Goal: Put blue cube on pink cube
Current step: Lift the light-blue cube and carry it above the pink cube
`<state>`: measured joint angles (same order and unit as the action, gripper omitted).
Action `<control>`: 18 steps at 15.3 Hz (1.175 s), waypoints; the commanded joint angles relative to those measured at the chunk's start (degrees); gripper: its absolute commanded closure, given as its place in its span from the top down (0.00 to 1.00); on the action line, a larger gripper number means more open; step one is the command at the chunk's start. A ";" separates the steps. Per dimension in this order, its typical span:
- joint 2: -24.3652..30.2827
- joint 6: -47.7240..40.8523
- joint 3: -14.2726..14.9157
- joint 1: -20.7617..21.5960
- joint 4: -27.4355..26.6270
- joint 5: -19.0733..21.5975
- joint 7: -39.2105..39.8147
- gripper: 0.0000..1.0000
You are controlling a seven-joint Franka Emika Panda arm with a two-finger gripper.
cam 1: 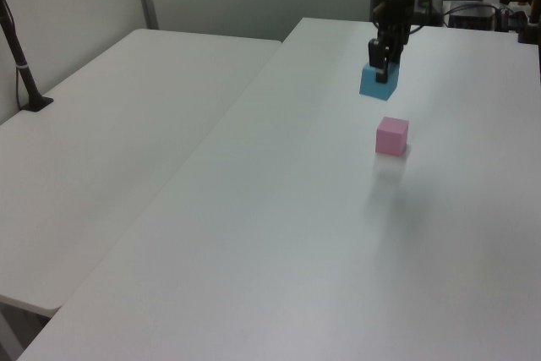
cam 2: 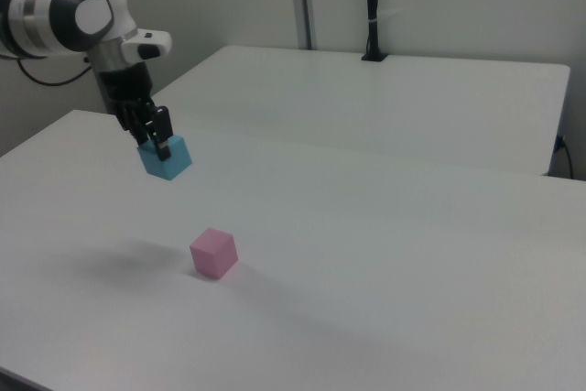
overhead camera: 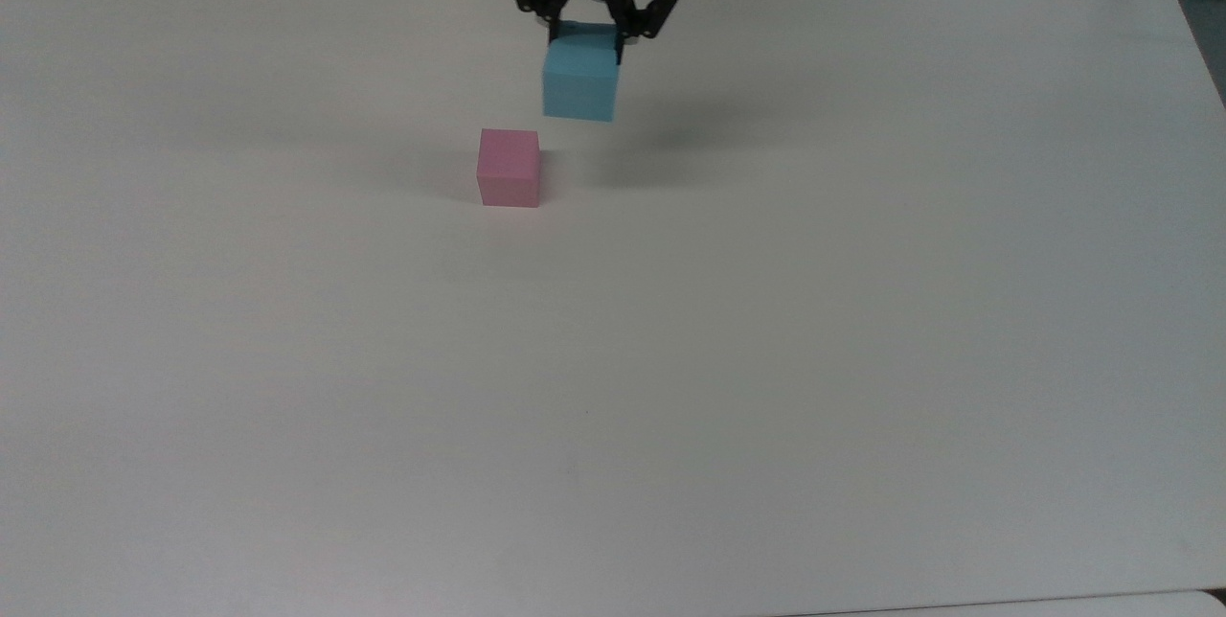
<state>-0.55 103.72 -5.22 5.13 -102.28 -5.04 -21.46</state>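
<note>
The blue cube [overhead camera: 579, 83] hangs in the air above the white table [overhead camera: 670, 358], clamped near its top between the two black fingers of the gripper [overhead camera: 591, 28]. In the right view its shadow falls on the tabletop well to the right view's left of the pink cube [overhead camera: 509, 168], and the blue cube [cam 2: 166, 157] sits clearly higher than it. The pink cube rests flat on the table, alone and untouched; in the top view it lies just below and slightly to the top view's left of the held cube. A second white table [cam 1: 110, 124] stands alongside.
</note>
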 commanded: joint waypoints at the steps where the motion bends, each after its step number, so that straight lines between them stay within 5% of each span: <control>1: 0.29 -0.72 0.56 -2.66 0.15 1.00 3.43 0.32; 8: 0.81 -0.19 0.47 -5.92 -0.72 1.00 5.72 0.32; 18: 0.81 7.27 0.47 -6.62 -12.50 -1.72 6.25 0.32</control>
<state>-0.88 105.87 -4.89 -1.06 -110.20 -5.36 -16.80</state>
